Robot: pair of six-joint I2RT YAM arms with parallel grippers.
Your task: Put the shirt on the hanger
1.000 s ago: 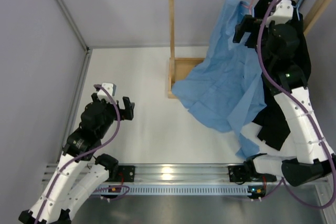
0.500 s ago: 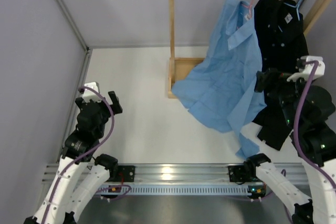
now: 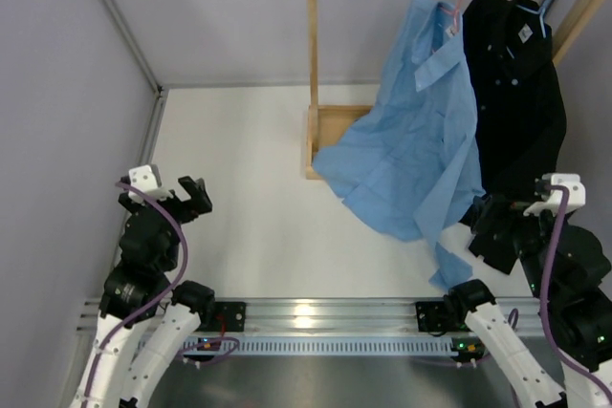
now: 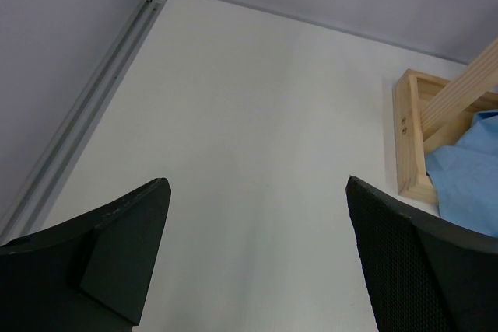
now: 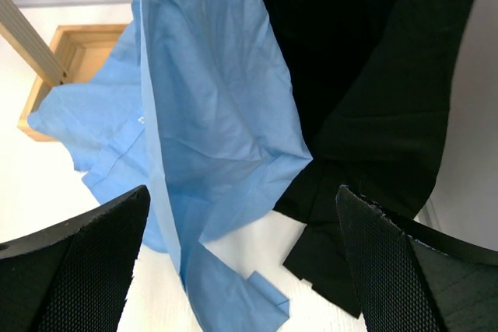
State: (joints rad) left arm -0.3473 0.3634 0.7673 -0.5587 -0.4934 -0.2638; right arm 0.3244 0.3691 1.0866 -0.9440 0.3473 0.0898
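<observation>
Shirt (image 3: 421, 140) beside black shirt (image 3: 516, 102), wooden rack (image 3: 311, 45)

I have both arms tucked in close to their bases. My left arm (image 3: 143, 269) sits at the left, and its left gripper (image 4: 257, 186) has its jaws spread wide, holding nothing. My right arm (image 3: 574, 279) mirrors it, the right gripper (image 5: 241, 196) equally wide and empty.

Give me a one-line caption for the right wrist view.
Open right end effector facing the light blue shirt hung beside the black shirt.
</observation>
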